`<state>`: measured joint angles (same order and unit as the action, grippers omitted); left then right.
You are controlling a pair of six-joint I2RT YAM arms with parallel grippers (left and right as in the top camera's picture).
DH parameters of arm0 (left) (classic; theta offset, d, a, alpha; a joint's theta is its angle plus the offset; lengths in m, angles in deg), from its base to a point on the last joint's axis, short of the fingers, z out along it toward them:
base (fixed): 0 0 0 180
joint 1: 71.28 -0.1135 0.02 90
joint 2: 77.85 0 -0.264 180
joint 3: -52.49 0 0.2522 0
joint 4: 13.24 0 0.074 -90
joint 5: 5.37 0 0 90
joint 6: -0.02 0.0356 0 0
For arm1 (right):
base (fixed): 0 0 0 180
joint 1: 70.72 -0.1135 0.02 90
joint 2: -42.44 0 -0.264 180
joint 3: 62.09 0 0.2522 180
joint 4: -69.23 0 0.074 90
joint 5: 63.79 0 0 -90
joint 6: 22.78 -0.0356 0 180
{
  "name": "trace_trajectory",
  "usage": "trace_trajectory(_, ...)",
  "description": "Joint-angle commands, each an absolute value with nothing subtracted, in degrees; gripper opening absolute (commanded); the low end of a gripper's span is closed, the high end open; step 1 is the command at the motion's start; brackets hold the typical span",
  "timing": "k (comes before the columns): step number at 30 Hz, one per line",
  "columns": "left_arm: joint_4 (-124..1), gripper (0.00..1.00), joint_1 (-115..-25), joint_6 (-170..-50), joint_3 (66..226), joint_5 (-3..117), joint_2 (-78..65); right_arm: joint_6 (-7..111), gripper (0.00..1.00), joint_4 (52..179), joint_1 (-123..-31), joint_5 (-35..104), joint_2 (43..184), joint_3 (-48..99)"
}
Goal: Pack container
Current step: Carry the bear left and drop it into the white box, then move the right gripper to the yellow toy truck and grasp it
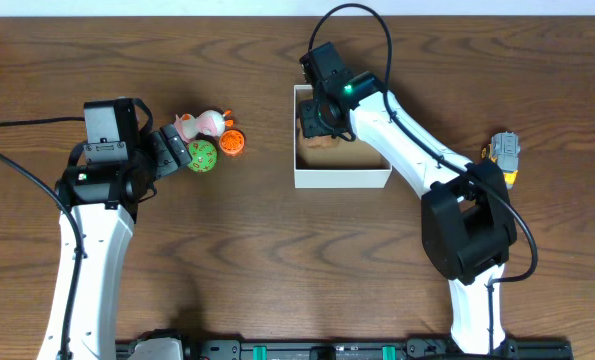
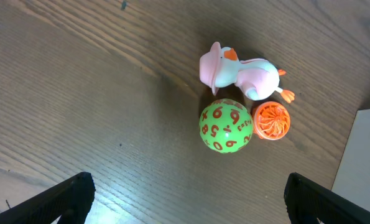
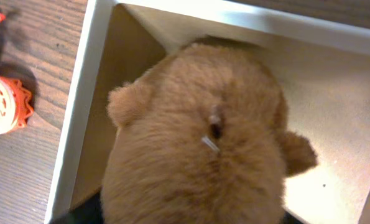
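Because the brown plush toy (image 3: 197, 143) fills the space directly in front of the right jaws, their tips are hidden and I cannot tell whether they are clamped on it or have let go. Just past and under the plush is the container (image 3: 85, 93), with its tan floor below the toy and its white walls rising on either side, so the toy is inside the box's outline towards one corner. Beyond the wall to one side of these jaws, the orange ribbed cylinder (image 3: 1, 106) lies on the worktop (image 2: 79, 93). The left jaws are spread wide and hold nothing. Centred ahead of them is the green numbered ball (image 2: 226, 126), which touches the orange cylinder beside it, and the pink-and-white duck (image 2: 237, 73) lies just beyond both. An edge of the container shows further off to that side. Well away from both sets of jaws, on the worktop, lies a small grey-and-yellow object (image 1: 504, 150) that I cannot make out. The container looks like light card: stiff enough to keep its shape, but thin-walled and likely to slide if bumped. If it needs shifting, pinching one wall at the rim seems safest. The plush should squash easily and suits a grip across its body, whereas the green ball will probably roll away if touched off-centre.
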<state>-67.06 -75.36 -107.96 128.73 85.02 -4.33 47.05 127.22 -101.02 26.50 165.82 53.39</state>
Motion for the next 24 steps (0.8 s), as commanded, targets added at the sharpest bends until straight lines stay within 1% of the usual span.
trace_trajectory(1, -67.1, 0.98, -75.6, -107.4, 129.6, 85.5, -4.1, 48.0, 0.61, 127.1, -101.4, 26.5, 163.7, 53.6)
trace_trajectory(11, -67.1, 0.98, -75.6, -107.4, 129.6, 85.5, -4.1, 50.6, 0.74, 128.0, -101.1, 26.0, 155.8, 53.6)
trace_trajectory(16, -67.1, 0.98, -75.6, -107.4, 129.6, 85.5, -4.1, 50.8, 0.78, 132.8, -98.4, 21.8, 148.0, 53.6)
trace_trajectory(20, -67.1, 0.98, -75.6, -107.4, 129.6, 85.5, -4.1, 50.0, 0.81, 140.3, -92.4, 18.2, 140.7, 53.6)
trace_trajectory(24, -67.1, 0.98, -75.6, -107.4, 129.6, 85.5, -4.1, 49.9, 0.81, 147.4, -80.4, 17.6, 135.3, 53.6)
